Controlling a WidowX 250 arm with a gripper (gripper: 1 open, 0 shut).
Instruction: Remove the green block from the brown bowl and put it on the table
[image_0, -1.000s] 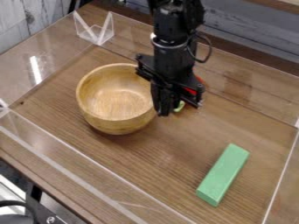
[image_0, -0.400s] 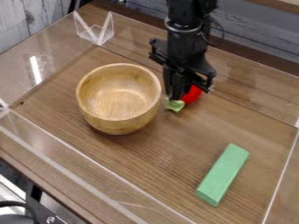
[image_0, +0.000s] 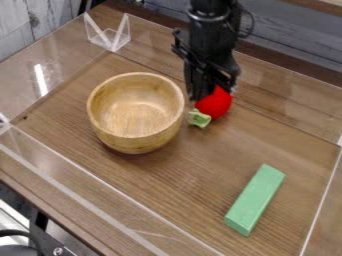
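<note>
The green block (image_0: 255, 199), a long flat light-green bar, lies on the table (image_0: 174, 185) near the front right corner, well away from the brown bowl (image_0: 135, 111). That round tan wooden bowl sits at centre left and its inside is empty. My gripper (image_0: 211, 86) hangs above the table just right of the bowl's rim, shut, with nothing visibly between its fingers. It is over a red ball (image_0: 214, 101) and far from the green block.
A tiny pale-green chunk (image_0: 199, 119) rests beside the red ball, right of the bowl. Clear acrylic walls (image_0: 80, 45) run along the table edges, with a folded clear piece (image_0: 108, 35) at the back left.
The arm has shifted right and risen away from the bowl's rim, uncovering the red ball and the small green chunk. The green block and bowl have not moved.
</note>
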